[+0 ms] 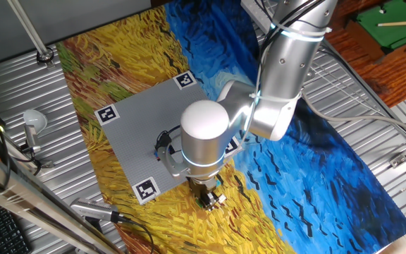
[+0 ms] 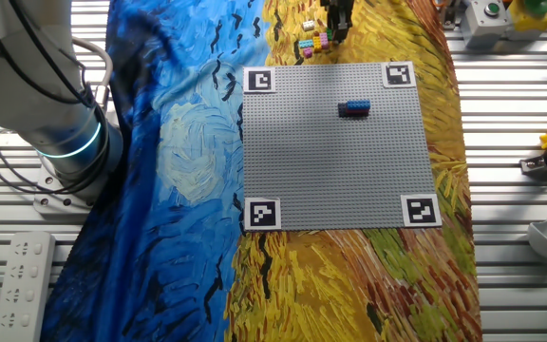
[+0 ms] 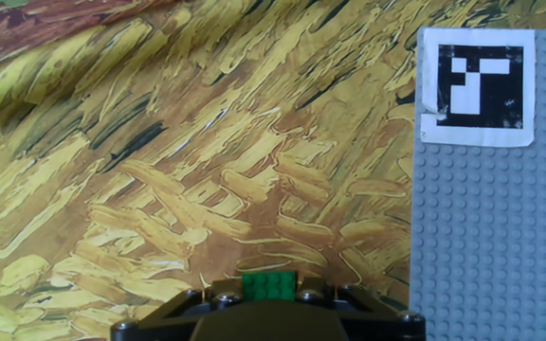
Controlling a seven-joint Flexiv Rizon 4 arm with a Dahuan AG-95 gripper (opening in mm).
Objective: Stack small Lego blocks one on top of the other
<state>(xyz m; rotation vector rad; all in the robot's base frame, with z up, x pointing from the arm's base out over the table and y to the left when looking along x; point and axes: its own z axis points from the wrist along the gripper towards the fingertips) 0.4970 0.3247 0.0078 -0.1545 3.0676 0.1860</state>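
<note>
Inspection runs left to right in the other fixed view. At the left stands the arm base [image 2: 60, 142], beside the blue part of the painted cloth [image 2: 174, 171] that covers part of the desk. Right of it lies the grey baseplate [image 2: 340, 180], with black-and-white tags at its corners. A blue block [image 2: 354, 106], with red at its underside, sits on the far half of the plate; this appears to be the stack begun.

Beyond the far edge of the plate, on the yellow cloth, lie the loose blocks [image 2: 313, 42], pink and yellow among them. The gripper [image 2: 337, 24] hangs just right of them.

In the hand view a green block [image 3: 270, 285] sits between the jaws at the bottom edge. The jaws appear clenched on it; contact itself is hidden by the gripper body.

Judgement: the step in hand is carrying the green block to the stack. To do it well:
- Lift clear of the loose blocks before travelling.
- Keep the block level and square to the blue block's studs.
- Centre above the stack, then press straight down.
- Release only once the block is seated.

Risk: a tilted block would not lock onto the studs.
</note>
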